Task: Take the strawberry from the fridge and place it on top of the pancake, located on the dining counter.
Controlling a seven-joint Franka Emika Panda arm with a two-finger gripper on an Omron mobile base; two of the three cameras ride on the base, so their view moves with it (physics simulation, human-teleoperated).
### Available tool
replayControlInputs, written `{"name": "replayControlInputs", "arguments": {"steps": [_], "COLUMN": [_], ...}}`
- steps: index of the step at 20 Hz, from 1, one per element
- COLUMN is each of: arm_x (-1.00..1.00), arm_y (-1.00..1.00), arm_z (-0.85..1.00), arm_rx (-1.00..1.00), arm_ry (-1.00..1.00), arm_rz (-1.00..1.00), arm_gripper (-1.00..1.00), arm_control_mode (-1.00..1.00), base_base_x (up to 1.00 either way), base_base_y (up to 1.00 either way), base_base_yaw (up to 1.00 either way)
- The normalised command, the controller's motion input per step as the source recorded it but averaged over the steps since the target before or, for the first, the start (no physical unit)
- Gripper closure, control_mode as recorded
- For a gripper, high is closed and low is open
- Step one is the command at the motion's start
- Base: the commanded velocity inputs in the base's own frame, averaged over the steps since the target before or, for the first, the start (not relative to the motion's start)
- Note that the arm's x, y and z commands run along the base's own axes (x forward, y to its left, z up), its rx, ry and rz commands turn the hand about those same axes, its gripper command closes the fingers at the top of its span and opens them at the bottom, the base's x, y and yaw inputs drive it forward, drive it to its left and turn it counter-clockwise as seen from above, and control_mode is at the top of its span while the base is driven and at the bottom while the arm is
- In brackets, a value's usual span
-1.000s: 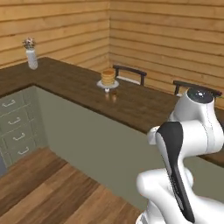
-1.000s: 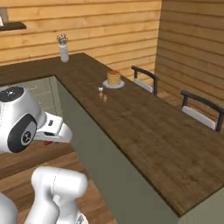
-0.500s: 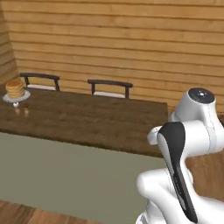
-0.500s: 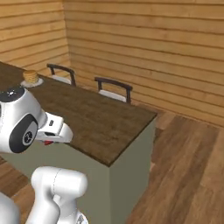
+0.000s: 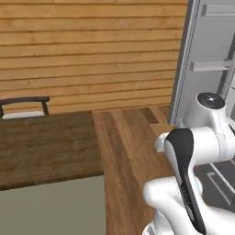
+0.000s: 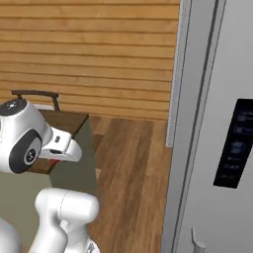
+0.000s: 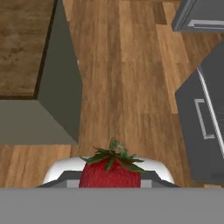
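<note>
1 strawberry (image 7: 110, 173) sits at the gripper; its finger state cannot be told.
Beyond it: 1 dining counter (image 7: 22, 48) corner up-left, 1 fridge (image 7: 205, 127) to the right, over wooden floor (image 7: 127, 87).

At the bottom centre of the hand view we see only the top half and green leaves of the strawberry (image 7: 110, 173); the rest is cut off, but we can make out the gripper's fingers on either side of it. The counter (image 5: 46, 144) runs off the left edge of the left base view, and a stool (image 5: 24, 104) behind it shows only its backrest. The fridge (image 6: 217, 128) is cropped by the right edge of the right base view.
</note>
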Motion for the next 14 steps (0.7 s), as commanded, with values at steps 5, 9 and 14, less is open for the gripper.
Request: {"name": "replayControlInputs", "arguments": {"steps": [5, 9, 14], "arm_x": [0.00, 0.00, 0.00], "arm_y": [0.00, 0.00, 0.00], "arm_z": [0.00, 0.00, 0.00], "arm_rx": [0.00, 0.00, 0.00], "arm_ry": [0.00, 0.00, 0.00], "arm_rz": [0.00, 0.00, 0.00], "arm_gripper": [1.00, 1.00, 1.00], "arm_control_mode": [1.00, 1.00, 1.00], "base_base_x": [0.66, 0.79, 0.99], "base_base_y": [-0.02, 0.00, 0.00], "base_base_yaw": [-0.16, -0.02, -0.04]}}
